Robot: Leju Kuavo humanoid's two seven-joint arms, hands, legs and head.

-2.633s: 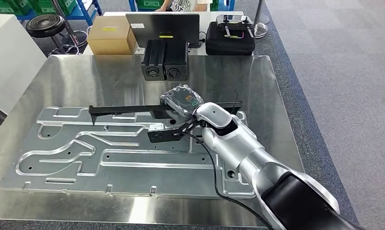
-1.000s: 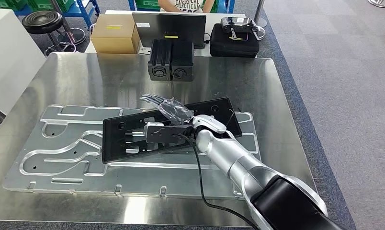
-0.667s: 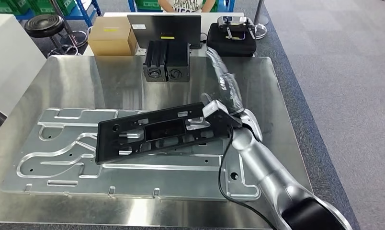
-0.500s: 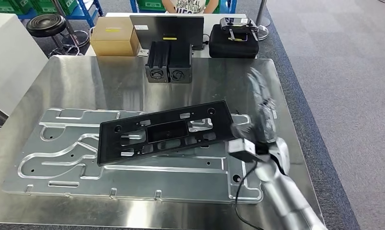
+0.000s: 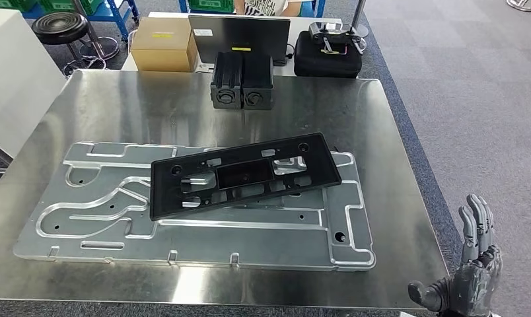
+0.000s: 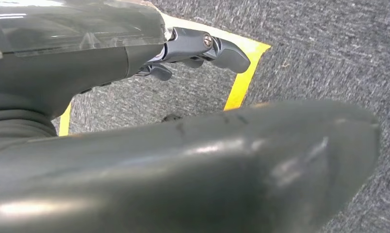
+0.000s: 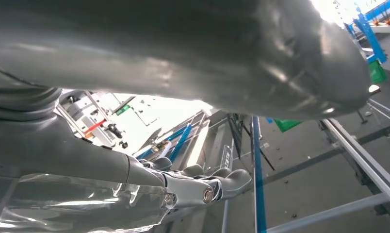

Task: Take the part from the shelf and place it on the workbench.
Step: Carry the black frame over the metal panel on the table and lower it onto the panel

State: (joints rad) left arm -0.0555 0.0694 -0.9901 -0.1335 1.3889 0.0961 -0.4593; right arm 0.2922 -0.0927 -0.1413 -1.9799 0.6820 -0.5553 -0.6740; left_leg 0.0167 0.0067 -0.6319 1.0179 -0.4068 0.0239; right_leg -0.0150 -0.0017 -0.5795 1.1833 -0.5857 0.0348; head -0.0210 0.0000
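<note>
**Part down on the bench, my hands free of it**

The flat black plastic frame with its rectangular cut-outs lies well ahead of my right hand and off toward my left, resting slightly askew on the large machined aluminium plate with milled channels. That plate sits on the brushed steel workbench. Nothing of mine touches the frame. My right hand hangs beside the bench's near corner, just off its edge, fingers apart and upright, holding nothing. My left hand points at grey carpet with a yellow tape line; its fingers look loosely curled with nothing in them, but I cannot tell for sure.

Far beyond the frame stand two black ribbed boxes, a brown cardboard carton and a black case.

I judge the task essentially done: the part is placed and released, with nothing left but standing clear.
</note>
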